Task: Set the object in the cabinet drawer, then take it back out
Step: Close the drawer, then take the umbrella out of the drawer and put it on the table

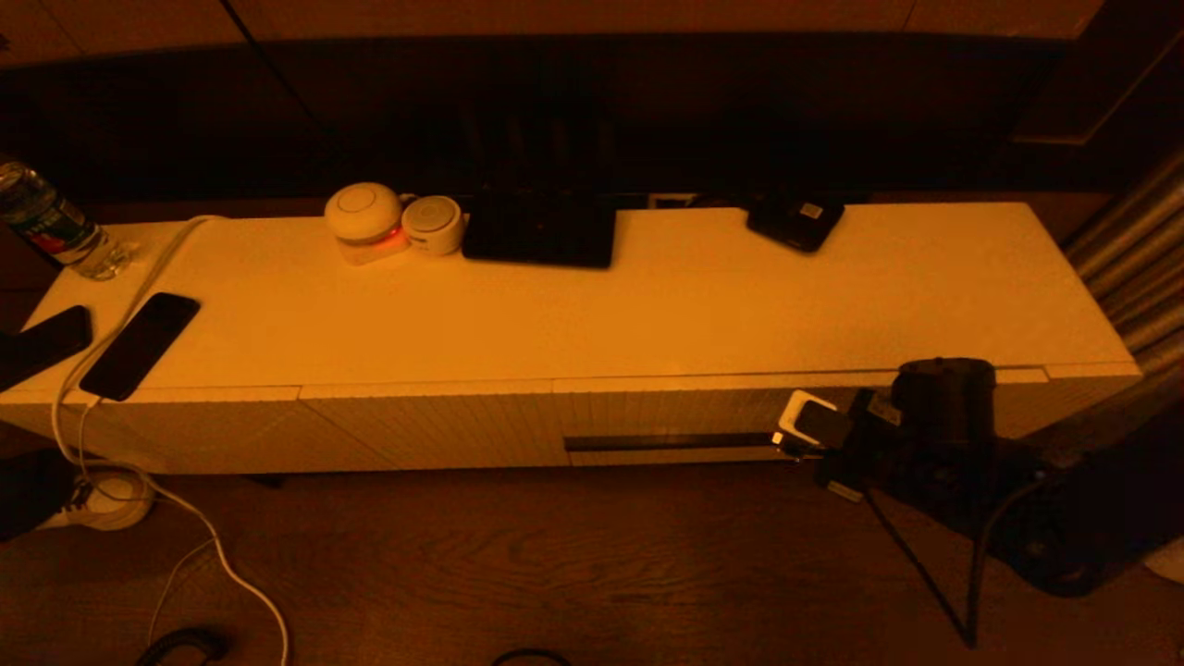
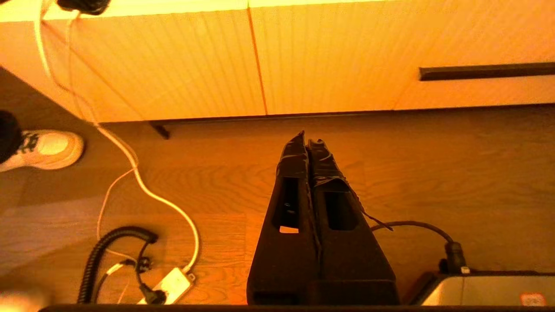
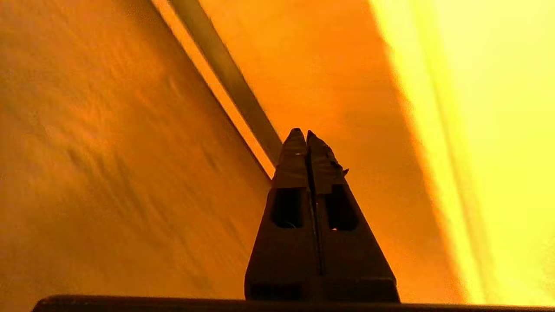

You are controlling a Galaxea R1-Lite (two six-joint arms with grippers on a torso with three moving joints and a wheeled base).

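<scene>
The cabinet drawer is shut; its ribbed white front carries a long dark handle slot. My right gripper is shut and empty, its tips in front of that slot. In the right wrist view the shut right gripper points at the slot on the drawer front. My left gripper is shut and empty, parked low over the wooden floor, facing the cabinet drawer. Which item on the cabinet top is the task's object cannot be told.
On the cabinet top lie two round white devices, a black tablet, a small black device, two phones, a white cable and a bottle. On the floor are a shoe and a power strip.
</scene>
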